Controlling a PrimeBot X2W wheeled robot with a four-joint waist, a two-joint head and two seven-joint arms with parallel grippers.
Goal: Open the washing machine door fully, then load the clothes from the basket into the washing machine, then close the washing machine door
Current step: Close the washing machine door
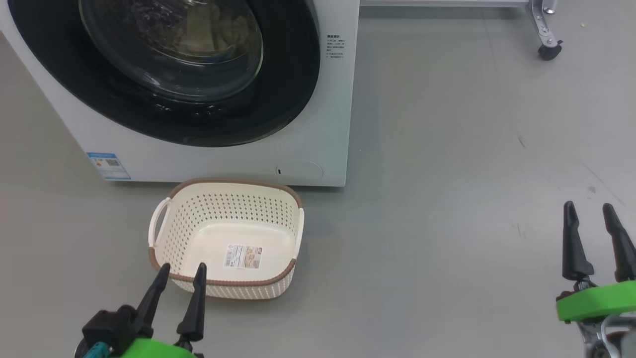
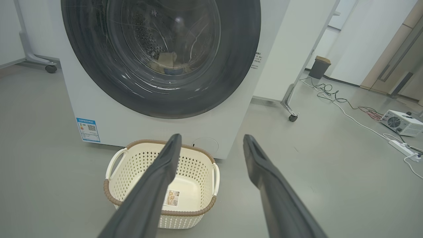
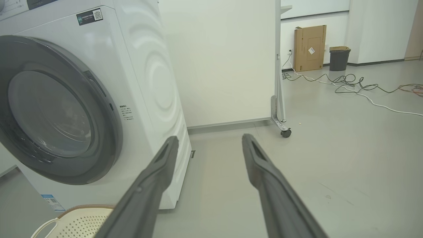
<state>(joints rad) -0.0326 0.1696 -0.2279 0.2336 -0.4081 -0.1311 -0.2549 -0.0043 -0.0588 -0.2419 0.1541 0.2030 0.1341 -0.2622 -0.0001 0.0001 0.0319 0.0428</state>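
The white washing machine [image 1: 318, 124] [image 2: 99, 109] [image 3: 145, 76] stands at the back with its black-rimmed door [image 1: 288, 84] [image 2: 238, 49] [image 3: 109, 132] shut flat against the front. Through the glass I make out pale yellow clothes [image 1: 208, 32] [image 2: 167, 61] lying in the drum. The cream basket [image 1: 164, 248] [image 2: 132, 162] [image 3: 79, 221] sits on the floor before the machine, holding just a label sticker. My left gripper [image 1: 181, 271] [image 2: 211, 140] hangs open over the basket's near rim. My right gripper [image 1: 591, 211] [image 3: 210, 140] is open, low at the right, away from the machine.
A white partition on castors [image 1: 549, 49] [image 2: 292, 117] [image 3: 286, 133] stands right of the machine. Cables [image 2: 347, 105] [image 3: 357, 86], a power strip [image 2: 401, 147] and a small white box [image 2: 401, 122] lie on the grey floor farther right. A bin [image 3: 338, 58] and cardboard [image 3: 309, 48] stand by the wall.
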